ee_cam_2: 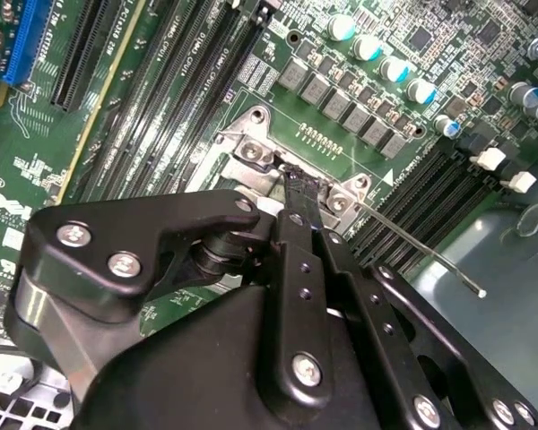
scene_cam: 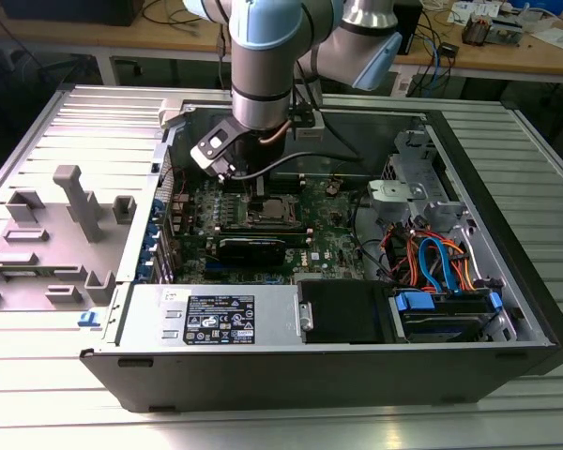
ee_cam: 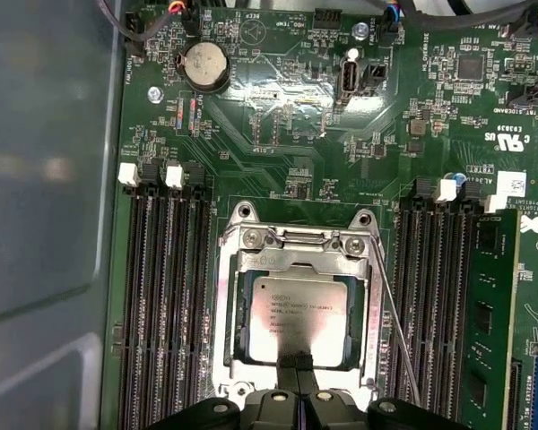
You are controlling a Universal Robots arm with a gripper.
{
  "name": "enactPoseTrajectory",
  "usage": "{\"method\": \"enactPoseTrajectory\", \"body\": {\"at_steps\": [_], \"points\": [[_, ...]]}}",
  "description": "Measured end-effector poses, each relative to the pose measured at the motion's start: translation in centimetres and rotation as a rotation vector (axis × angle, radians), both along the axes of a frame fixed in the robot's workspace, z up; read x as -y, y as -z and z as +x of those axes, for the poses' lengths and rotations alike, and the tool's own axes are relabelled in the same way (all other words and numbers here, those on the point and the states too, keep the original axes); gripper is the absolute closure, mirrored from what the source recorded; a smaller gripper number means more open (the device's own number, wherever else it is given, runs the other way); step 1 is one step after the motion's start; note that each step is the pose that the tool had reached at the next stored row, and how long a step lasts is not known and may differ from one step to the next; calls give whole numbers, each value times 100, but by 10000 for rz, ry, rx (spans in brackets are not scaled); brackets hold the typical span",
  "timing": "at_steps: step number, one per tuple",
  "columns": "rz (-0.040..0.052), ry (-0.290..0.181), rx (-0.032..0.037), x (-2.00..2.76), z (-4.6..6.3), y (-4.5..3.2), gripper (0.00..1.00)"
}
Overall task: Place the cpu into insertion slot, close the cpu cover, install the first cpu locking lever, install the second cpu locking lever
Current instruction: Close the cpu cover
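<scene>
Where the arm reaches down into the open computer case lying on the ribbed tabletop, its pincer is down at the socket in the middle of the green motherboard. In the first wrist view the chip lies flat in the socket, silvery top up. The cover plate lies down around it, its square window framing the chip. The pincer is narrow, its two fingers pressed together with nothing seen between them. Their tips meet the plate's edge on the side away from the coin battery. A thin locking lever runs slanted along one side of the socket, between it and a bank of memory slots. In the second wrist view another lever juts out at a slant over the other bank of slots, while the pincer sits at the socket's frame.
</scene>
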State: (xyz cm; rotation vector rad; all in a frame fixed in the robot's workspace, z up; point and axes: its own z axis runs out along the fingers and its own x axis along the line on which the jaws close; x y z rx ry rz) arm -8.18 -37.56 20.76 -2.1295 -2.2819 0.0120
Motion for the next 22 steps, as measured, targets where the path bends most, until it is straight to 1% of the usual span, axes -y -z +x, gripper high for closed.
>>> {"method": "enactPoseTrajectory", "body": {"at_steps": [3, 7, 12, 15, 22], "points": [[-2, 0, -1, 1, 0, -26, 89], [-3, -2, -2, 1, 10, -33, 89], [-2, 1, -1, 0, 105, -33, 89], [-2, 0, -1, -4, 234, -33, 89], [-2, 0, -1, -4, 251, -33, 89]]}}
